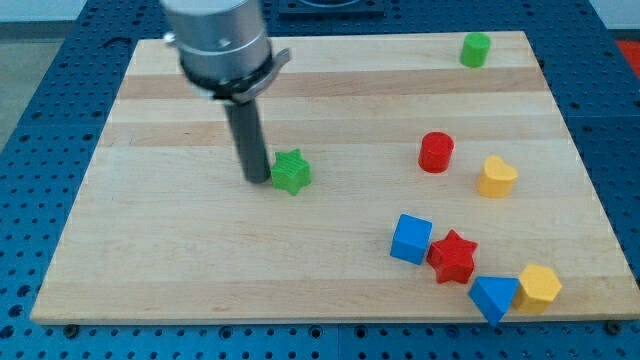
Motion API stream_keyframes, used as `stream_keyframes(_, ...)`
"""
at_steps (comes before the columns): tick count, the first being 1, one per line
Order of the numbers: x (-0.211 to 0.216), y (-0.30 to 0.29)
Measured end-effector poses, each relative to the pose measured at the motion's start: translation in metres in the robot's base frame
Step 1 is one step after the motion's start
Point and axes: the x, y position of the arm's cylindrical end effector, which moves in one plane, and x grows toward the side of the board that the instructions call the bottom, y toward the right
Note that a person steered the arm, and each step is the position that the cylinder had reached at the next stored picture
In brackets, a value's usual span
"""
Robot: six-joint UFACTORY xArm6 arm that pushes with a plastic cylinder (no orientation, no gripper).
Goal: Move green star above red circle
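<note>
The green star lies on the wooden board, left of the middle. My tip stands right at the star's left side, touching it or nearly so. The red circle stands well to the star's right, at about the same height in the view. The arm's grey body rises from the rod toward the view's top left.
A green cylinder sits at the top right. A yellow heart lies right of the red circle. At the bottom right sit a blue cube, a red star, a blue triangle and a yellow hexagon.
</note>
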Motion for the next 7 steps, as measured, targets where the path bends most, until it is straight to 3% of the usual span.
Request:
stream_keyframes(1,-0.022,0.032)
stream_keyframes(3,0.057,0.010)
stream_keyframes(5,0.077,-0.029)
stream_keyframes(7,0.085,0.015)
